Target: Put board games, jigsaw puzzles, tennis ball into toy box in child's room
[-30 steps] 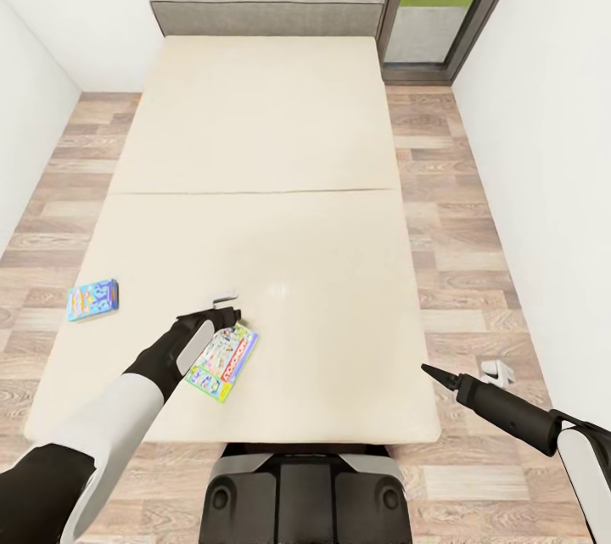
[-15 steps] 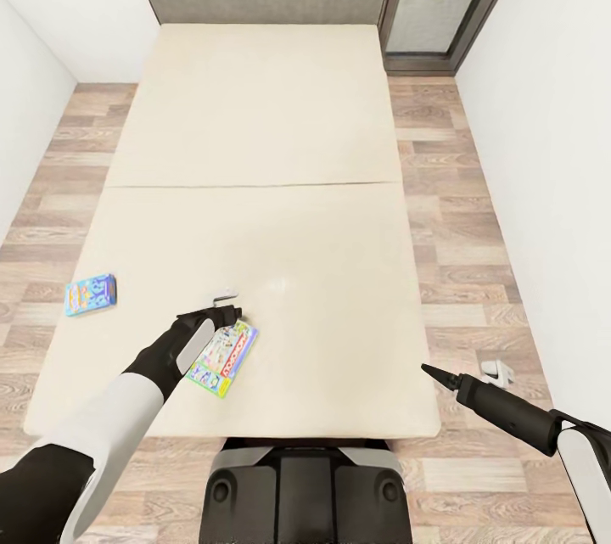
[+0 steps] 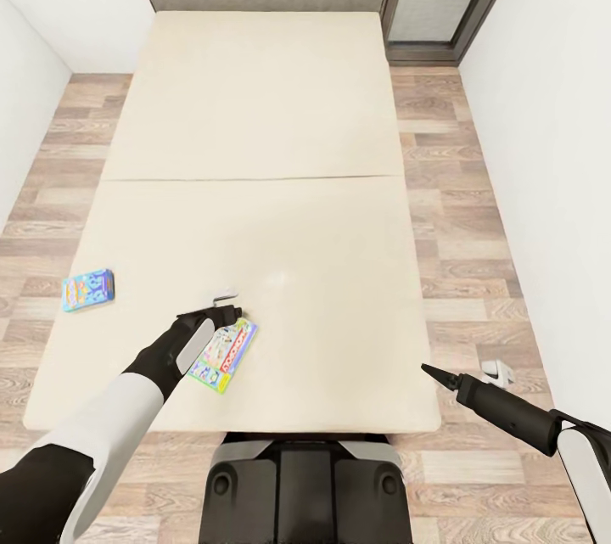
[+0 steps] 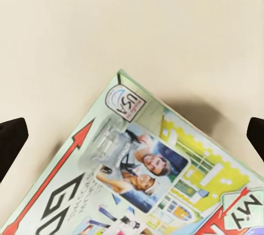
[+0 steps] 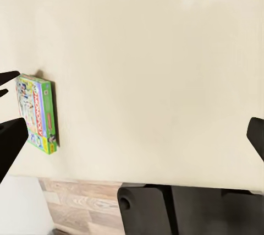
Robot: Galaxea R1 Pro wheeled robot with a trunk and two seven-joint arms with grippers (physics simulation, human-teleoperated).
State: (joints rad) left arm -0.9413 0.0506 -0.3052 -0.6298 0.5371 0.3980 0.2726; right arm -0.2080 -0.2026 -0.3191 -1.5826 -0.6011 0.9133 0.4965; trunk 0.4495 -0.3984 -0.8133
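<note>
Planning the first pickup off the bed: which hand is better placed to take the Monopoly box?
Left. The left hand hangs open right above the Monopoly box, while the right hand sits off the bed's corner.

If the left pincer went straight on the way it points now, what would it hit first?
Most likely the Monopoly box, lying on the bed straight ahead between the open fingers of the left pincer. How far above it the pincer sits is unclear.

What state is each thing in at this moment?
Monopoly box: flat on the mattress, under the left tool, not gripped.
Blue game box: flat near the bed's left edge, untouched.
Left tool: open, above the Monopoly box.
Right tool: beside the bed over the floor, empty; opening unclear.
</note>
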